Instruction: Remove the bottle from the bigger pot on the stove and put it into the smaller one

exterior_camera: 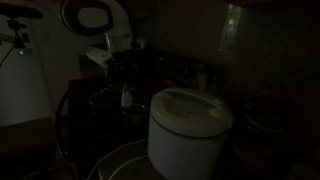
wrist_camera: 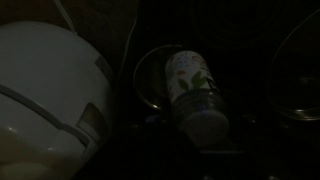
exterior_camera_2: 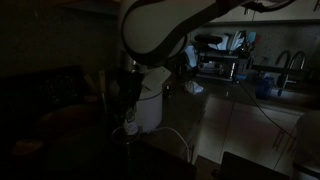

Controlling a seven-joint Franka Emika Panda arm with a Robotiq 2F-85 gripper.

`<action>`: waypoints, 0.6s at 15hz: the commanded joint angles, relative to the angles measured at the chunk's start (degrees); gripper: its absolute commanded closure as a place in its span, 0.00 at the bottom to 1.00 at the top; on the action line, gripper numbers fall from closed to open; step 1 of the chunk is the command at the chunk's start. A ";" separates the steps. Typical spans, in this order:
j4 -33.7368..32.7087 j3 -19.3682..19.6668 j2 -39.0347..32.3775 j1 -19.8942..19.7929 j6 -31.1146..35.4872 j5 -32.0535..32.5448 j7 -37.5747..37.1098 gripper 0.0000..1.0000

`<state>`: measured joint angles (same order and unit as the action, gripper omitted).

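The room is a very dark kitchen, and the cooking surface is almost black, so only pale things stand out. In the wrist view, toward the left edge of the surface, there is a white rice cooker (wrist_camera: 40,100). Just beside it, to its right, stands the smaller pot (wrist_camera: 140,78), of which only the round rim shows. The bottle (wrist_camera: 190,85), pale with a flower pattern, appears over the right part of this pot, partly across its rim. At the far right edge only a curved piece of the bigger pot (wrist_camera: 290,110) is visible, well apart from the bottle.

I judge that the first part of the task is done, because the bottle is out of the bigger pot. What is left is to set it fully inside the smaller pot and let go; I cannot tell whether it touches the bottom.

The long axis of the bottle runs from the top of the wrist view to the bottom, leaning a little to the right, with the wider pale end toward the bottom.

The gripper (exterior_camera_2: 127,108) is very dark, but its jaws are pinching the bottle.
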<state>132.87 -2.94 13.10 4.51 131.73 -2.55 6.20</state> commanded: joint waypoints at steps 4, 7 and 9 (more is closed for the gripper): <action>1.16 -0.26 -2.21 -0.55 8.23 1.27 -2.02 0.73; 1.34 -0.28 -2.97 -0.68 9.87 1.37 -2.12 0.73; 1.72 -0.26 -3.22 -0.68 10.01 1.28 -2.15 0.73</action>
<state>133.60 -2.94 9.79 4.21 139.82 -2.48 6.20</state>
